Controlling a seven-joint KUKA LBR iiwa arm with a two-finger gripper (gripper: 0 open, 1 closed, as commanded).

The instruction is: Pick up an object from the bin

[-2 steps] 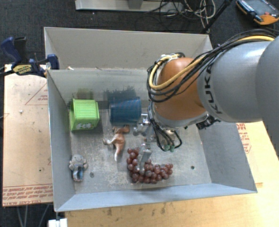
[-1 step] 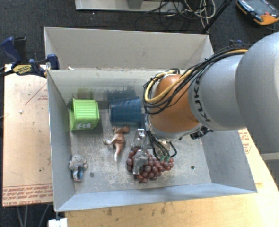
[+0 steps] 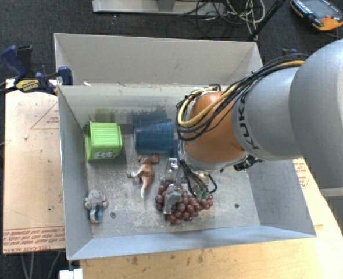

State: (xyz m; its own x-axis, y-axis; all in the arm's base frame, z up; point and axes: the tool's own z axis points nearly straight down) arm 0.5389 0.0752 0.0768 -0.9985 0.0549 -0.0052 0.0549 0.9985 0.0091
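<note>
The end effector (image 3: 172, 195) sits low in the bin (image 3: 160, 60), right on top of a bunch of dark red toy grapes (image 3: 190, 207). The bunch lies well to the right of the green box (image 3: 104, 139) and closer to the bin's front wall than that box. Whether the end effector is open or closed cannot be told from this view, nor whether it has hold of anything, since its metal tip merges with the top left of the cluster. The bunch looks like moulded plastic or rubber, so it is probably light and not fragile. Its many round, glossy beads are likely to slip and roll under pressure, and the cluster may flex instead of lifting as one stiff piece. The safest hold would be across the narrow upper part, or around a few beads that stick up, with the grip biting into the gaps between them. The arm (image 3: 302, 115) comes in from the right of the green box, and its orange wrist cover (image 3: 212, 133) and looped cables hang over the bin's middle with the tool pointing steeply down. A tan toy dinosaur (image 3: 145, 173) lies between the green box and the grapes, a blue ribbed cup (image 3: 154, 135) stands just right of the box, and a small grey figure (image 3: 95, 204) lies in front of it
</note>
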